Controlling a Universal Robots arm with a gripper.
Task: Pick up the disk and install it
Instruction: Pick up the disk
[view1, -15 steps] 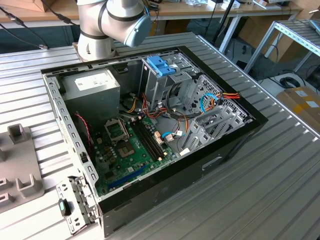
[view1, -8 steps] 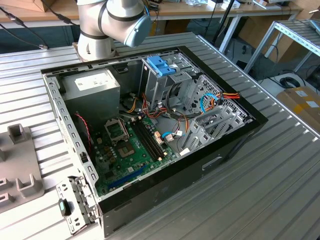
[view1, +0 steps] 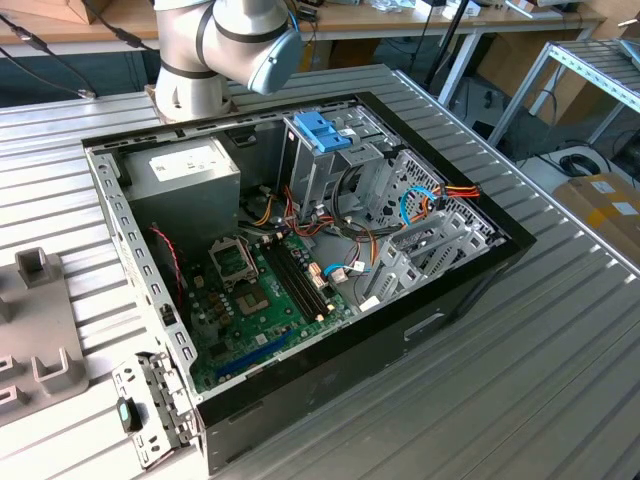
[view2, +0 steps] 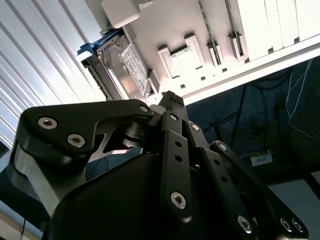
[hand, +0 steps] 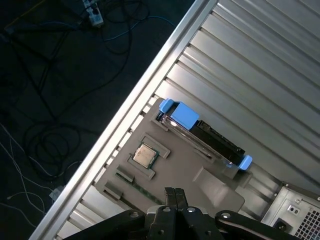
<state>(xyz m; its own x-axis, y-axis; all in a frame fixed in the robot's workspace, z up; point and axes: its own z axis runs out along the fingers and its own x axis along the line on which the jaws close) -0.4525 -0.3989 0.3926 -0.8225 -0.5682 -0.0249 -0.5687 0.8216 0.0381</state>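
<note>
While the fingers (hand: 170, 196) hang clenched on nothing, the disk (hand: 205, 134) just beyond them stands on edge in its grey holder (hand: 175, 170) on the ribbed surface (hand: 250, 75), not yet picked up; installing it in the open computer case (view1: 440, 300) is also left.

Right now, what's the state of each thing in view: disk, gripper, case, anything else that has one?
Disk: on edge in the grey holder, not gripped.
Gripper: shut, empty, apart from the disk.
Computer case: open, insides exposed, lying on the table.
Blue bracket: seated in the case's drive cage.
Chip: flat in a pocket of the holder.
</note>
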